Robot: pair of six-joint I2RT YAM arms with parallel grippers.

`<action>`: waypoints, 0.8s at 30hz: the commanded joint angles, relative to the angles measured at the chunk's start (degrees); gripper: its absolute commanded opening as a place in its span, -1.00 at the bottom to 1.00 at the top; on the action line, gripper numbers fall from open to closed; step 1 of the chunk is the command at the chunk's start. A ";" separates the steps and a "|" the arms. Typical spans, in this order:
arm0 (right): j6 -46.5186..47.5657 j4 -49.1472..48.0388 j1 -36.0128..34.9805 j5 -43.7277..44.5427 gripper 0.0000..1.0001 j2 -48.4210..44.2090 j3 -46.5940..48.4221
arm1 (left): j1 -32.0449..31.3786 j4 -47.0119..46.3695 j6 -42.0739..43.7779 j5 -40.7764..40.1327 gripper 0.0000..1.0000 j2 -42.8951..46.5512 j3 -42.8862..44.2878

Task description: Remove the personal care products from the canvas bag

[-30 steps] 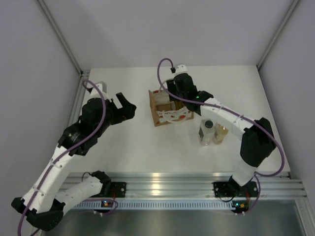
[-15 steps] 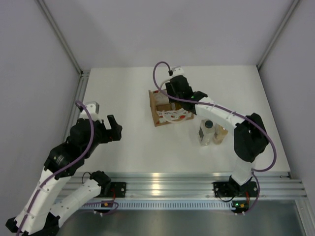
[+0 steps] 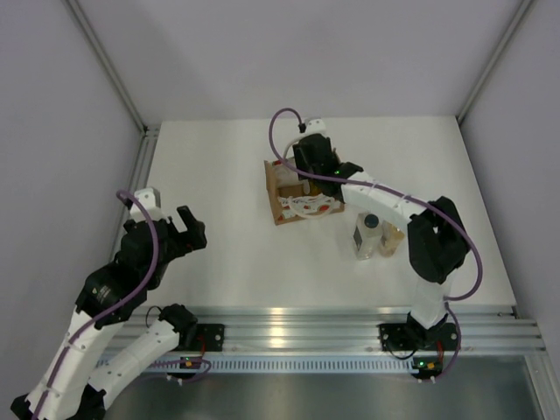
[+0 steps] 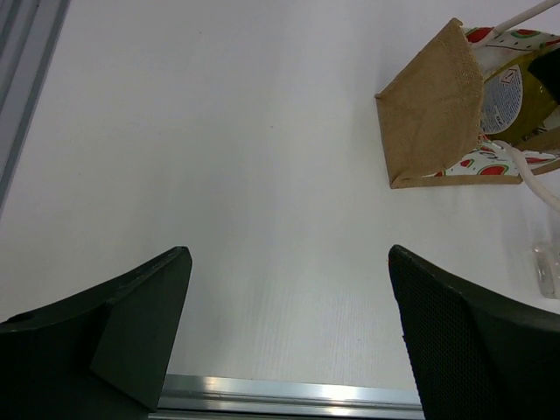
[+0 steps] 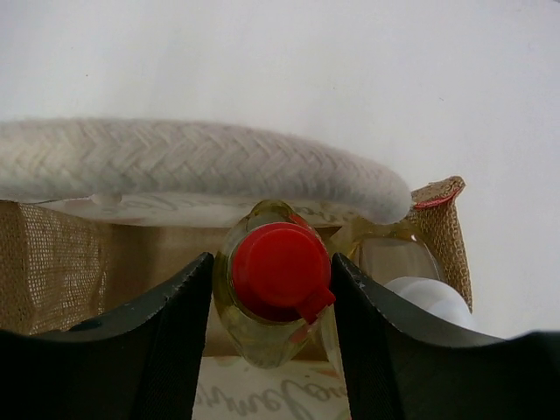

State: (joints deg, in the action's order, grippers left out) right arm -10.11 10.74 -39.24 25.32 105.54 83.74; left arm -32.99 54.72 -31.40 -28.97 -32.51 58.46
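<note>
The canvas bag stands at the table's middle back, its white panel with red marks facing forward; it also shows in the left wrist view. My right gripper reaches into it from above. In the right wrist view, the gripper is part open around the yellow bottle with the red cap, just under a white handle. An amber bottle with a white cap stands beside it in the bag. A clear bottle with a dark cap and an amber bottle stand on the table right of the bag. My left gripper is open and empty.
The left gripper hovers over bare white table near the aluminium front rail. Grey walls enclose the table on the left, back and right. The clear bottle's edge shows at the right of the left wrist view.
My left arm has pulled back from near the bag toward the near left, still open. My right gripper has shifted slightly left over the bag.
</note>
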 commanded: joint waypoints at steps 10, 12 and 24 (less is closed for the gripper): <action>-3.25 -2.13 -0.22 -1.33 0.17 3.19 -0.42 | -0.05 -1.02 -1.04 -1.44 0.97 1.40 -0.98; -3.43 -2.31 -0.22 -1.15 0.20 2.75 -0.78 | -0.14 -1.11 -1.03 -1.26 0.97 1.40 -1.06; -3.16 -3.09 -0.22 -1.06 -0.45 3.89 0.01 | -0.05 -1.37 -1.03 -1.35 0.96 2.19 -1.24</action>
State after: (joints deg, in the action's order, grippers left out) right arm -12.84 9.45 -39.27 23.90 108.51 82.78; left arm -32.99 54.61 -32.05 -29.47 -31.29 57.58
